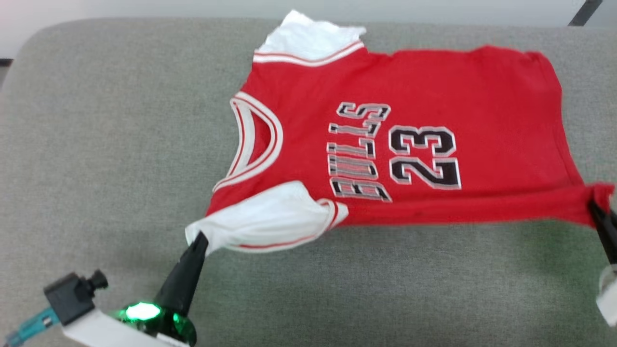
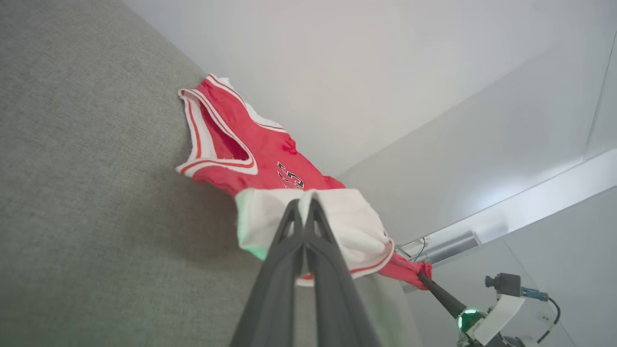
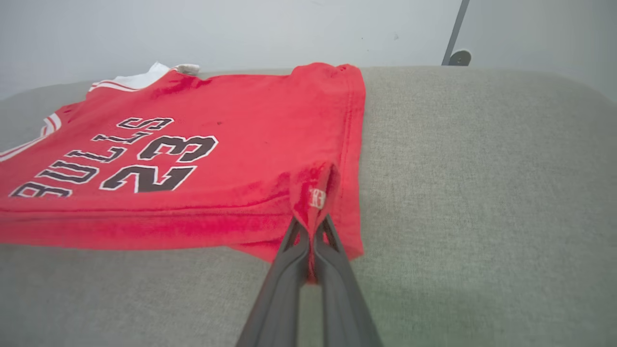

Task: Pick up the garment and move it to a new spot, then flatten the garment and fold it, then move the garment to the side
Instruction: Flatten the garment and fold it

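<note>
garment [image 1: 482, 96] spread on grey cushion [image 1: 96, 144], 23 facing up. left gripper [image 1: 201, 238] pinched tight on white sleeve [image 1: 265, 219], right gripper [image 1: 594, 207] clamped on red hem corner [image 1: 602, 192].

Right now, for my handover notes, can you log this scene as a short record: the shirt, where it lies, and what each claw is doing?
garment: red jersey, white sleeves, "BULLS 23", spread out print side up
surface: grey cushion
left claw: shut on the near white sleeve
right claw: shut on the near hem corner
folding: not yet done
</note>
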Tool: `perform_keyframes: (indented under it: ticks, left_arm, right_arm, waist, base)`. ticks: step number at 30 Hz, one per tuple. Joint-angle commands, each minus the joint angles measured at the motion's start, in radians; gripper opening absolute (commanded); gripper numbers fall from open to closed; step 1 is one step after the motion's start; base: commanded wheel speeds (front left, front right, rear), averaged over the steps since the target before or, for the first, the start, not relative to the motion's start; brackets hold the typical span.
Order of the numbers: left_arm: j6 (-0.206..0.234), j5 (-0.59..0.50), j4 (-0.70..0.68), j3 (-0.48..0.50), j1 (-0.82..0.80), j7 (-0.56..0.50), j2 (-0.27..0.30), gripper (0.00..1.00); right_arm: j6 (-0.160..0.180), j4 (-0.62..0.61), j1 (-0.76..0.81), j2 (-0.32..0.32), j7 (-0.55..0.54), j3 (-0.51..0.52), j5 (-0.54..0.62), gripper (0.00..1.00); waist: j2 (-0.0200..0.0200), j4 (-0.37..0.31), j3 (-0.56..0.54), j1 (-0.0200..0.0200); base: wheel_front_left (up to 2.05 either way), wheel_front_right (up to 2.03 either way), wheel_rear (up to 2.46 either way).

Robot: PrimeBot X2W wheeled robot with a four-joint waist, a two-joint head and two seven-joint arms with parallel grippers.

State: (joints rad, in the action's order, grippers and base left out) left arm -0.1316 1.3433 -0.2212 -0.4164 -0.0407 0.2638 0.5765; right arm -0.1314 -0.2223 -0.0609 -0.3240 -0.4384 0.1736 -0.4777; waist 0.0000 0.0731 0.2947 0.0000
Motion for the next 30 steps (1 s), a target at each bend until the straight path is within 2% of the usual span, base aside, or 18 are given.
perform_keyframes:
  ticks: [1, 6, 11, 17, 22, 30]
  left_arm:
    - [0.002, -0.011, -0.005, 0.007, 0.014, 0.0, 0.0, 0.0]
    - [0.002, -0.043, -0.053, 0.034, 0.07, 0.0, 0.005, 0.0]
    - [0.002, -0.061, -0.039, 0.009, 0.014, 0.0, 0.02, 0.0]
    - [0.002, -0.051, 0.051, -0.034, -0.146, 0.0, 0.021, 0.0]
    - [0.002, -0.015, 0.15, -0.075, -0.308, 0.0, -0.017, 0.0]
    - [0.002, -0.028, 0.403, -0.174, -0.505, 0.0, -0.066, 0.0]
  right_arm:
    - [0.001, -0.012, 0.023, 0.006, -0.007, 0.015, 0.009, 0.0]
    - [0.001, -0.143, 0.116, 0.068, -0.07, 0.08, 0.014, 0.0]
    - [0.001, -0.171, 0.096, 0.097, -0.097, 0.085, 0.009, 0.0]
    - [0.001, -0.103, 0.0, 0.087, -0.1, 0.054, 0.001, 0.0]
    - [0.001, -0.034, -0.089, 0.086, -0.09, 0.041, -0.003, 0.0]
    - [0.001, 0.1, -0.186, 0.08, -0.045, 0.028, 0.025, 0.0]
  waist:
    - [0.0, 0.003, -0.006, 0.0]
    - [0.0, 0.002, -0.003, 0.0]
    - [0.0, -0.006, 0.003, 0.0]
    - [0.0, -0.01, 0.026, 0.0]
    - [0.0, -0.008, 0.059, 0.0]
    - [0.0, 0.002, 0.119, 0.0]
  base:
    - [0.0, 0.0, 0.0]
    - [0.0, 0.0, 0.0]
    - [0.0, 0.0, 0.0]
    - [0.0, 0.0, 0.0]
    - [0.0, 0.0, 0.0]
    - [0.0, 0.0, 0.0]
